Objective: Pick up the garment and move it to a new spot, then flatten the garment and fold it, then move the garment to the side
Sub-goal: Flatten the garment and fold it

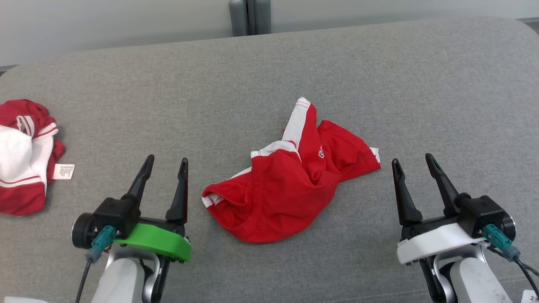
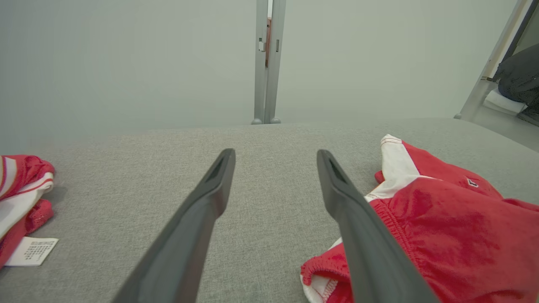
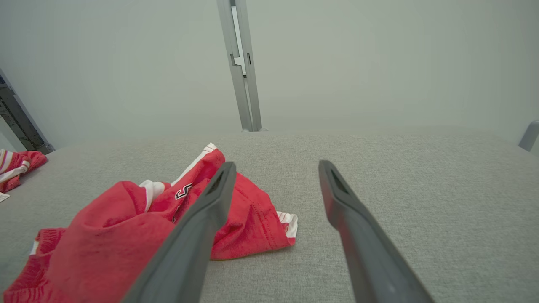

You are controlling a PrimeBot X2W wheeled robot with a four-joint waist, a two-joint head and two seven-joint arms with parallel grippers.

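**A:** How many garments are on the grey surface (image 1: 269, 71)?

**B:** Two. The garment (image 1: 290, 185) for the task is a pair of red shorts with white trim. It lies crumpled in a heap near the middle of the surface, between the two arms. A second garment (image 1: 25, 155), also red and white, lies bunched at the far left edge, well apart from the first. One white label (image 1: 64, 171) lies flat beside it.

**A:** And the fingers?

**B:** Four in all, two on each arm. The left fingers (image 1: 182, 185) are spread wide with nothing between them, just left of the heap's elastic waistband. The right fingers (image 1: 402, 189) are spread the same way and also hold nothing, just right of the shorts' white-edged hem. In the head view, neither pair touches the cloth.

**A:** Anything else to count?

**B:** One grey metal post (image 1: 249, 17) stands behind the far edge of the surface, against a pale wall. The shorts carry one small printed mark on the red cloth, too small to read.
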